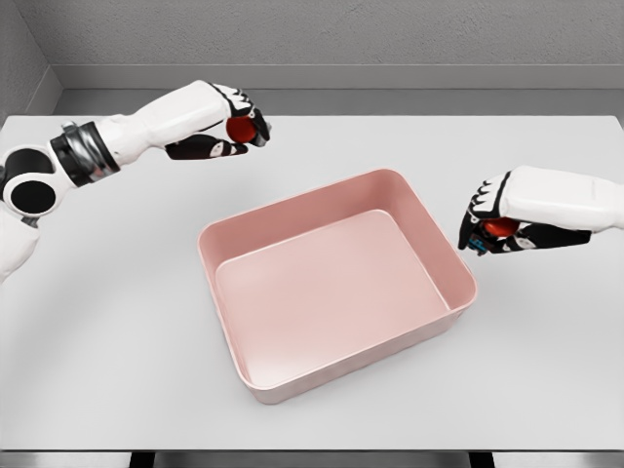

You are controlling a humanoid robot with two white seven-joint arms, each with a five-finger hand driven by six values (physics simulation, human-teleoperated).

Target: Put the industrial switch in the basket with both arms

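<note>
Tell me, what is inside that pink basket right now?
Nothing shows inside the pink basket: its whole floor is bare. Both red objects sit outside it, one in the left hand, one in the right hand; fingers cover most of each.

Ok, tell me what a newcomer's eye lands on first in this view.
The big pink basket in the middle of the white table, with nothing in it. Then the two white arms either side: the left hand at the upper left curled around a red object, the right hand just beside the basket's right rim gripping another red object.
</note>
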